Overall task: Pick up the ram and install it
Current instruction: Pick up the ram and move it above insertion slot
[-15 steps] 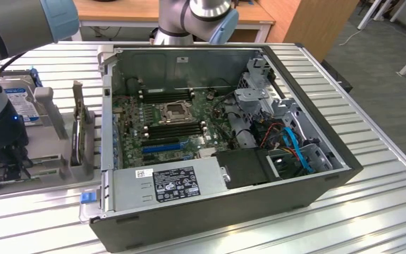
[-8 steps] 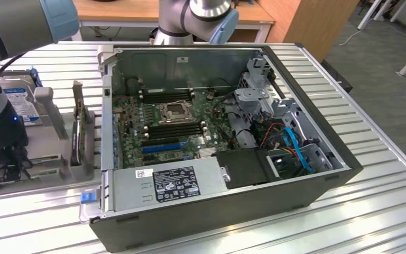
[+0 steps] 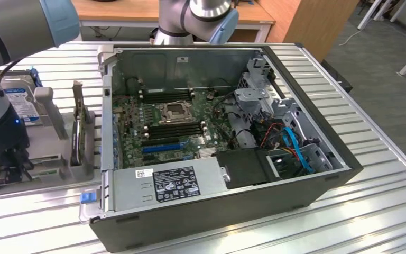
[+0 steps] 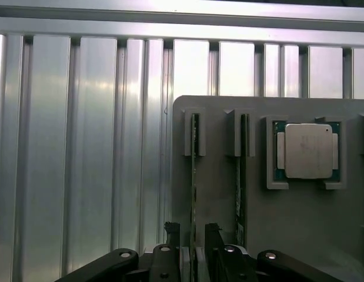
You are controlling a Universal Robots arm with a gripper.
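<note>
Green ram stands on edge in a grey holder, lower left of the exterior view, beside the case. The gripper has its fingers closed on the stick, one on either side. The ram is likely light, stiff and brittle, so pinch it gently across the faces at mid-length.

The gripper stood closed, its fingers on either side of the ram and touching it. The ram sat on edge in a slot of a grey holder. A second stick stood in the neighbouring slot, and beside that a silver processor lay in a square recess. The holder rested on a ribbed metal surface.
</note>
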